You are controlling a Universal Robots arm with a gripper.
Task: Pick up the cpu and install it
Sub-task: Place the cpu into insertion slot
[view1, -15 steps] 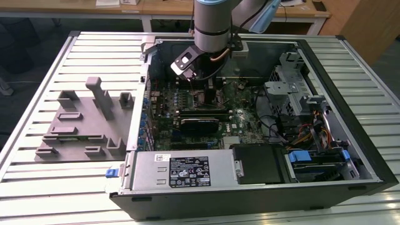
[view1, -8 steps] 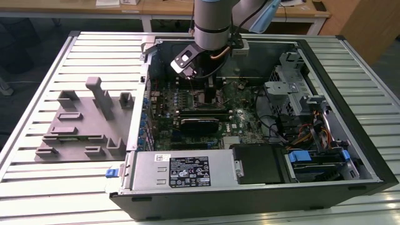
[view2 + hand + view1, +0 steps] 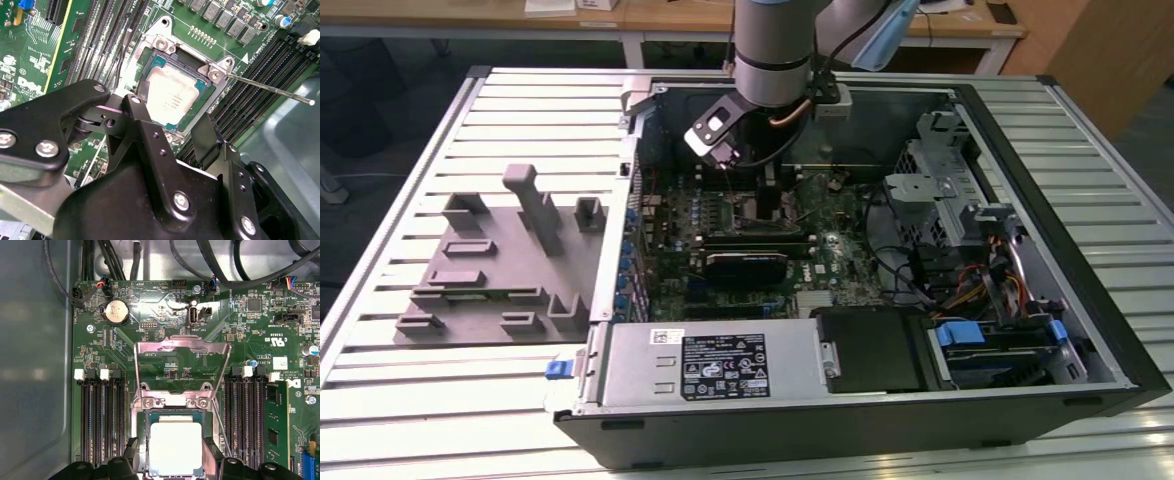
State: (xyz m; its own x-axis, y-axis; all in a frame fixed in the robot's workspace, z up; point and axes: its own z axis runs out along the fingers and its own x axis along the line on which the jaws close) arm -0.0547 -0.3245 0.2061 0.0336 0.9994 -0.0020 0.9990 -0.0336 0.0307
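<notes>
The cpu (image 3: 175, 447) is a flat square chip with a silvery-white top, and it lies flat in the motherboard socket (image 3: 150, 60). Its hinged metal load plate (image 3: 182, 360) is swung open and the thin lever (image 3: 270, 89) stands free to one side. In both wrist views my gripper (image 3: 174, 452) hovers right over the socket, one black finger (image 3: 131, 102) on each side of the cpu (image 3: 172, 95). The fingers are spread slightly wider than the chip, so the gripper looks open. In the exterior view the gripper (image 3: 767, 172) reaches down into the open computer case (image 3: 1107, 370).
Memory slots flank the socket, one holding a memory stick (image 3: 274, 425). Black cables (image 3: 225, 270) run along the board's edge by the case wall. A grey fixture tray (image 3: 494, 270) lies on the slatted table at the exterior view's left. The power supply (image 3: 707, 365) and drive bays fill the case's near side.
</notes>
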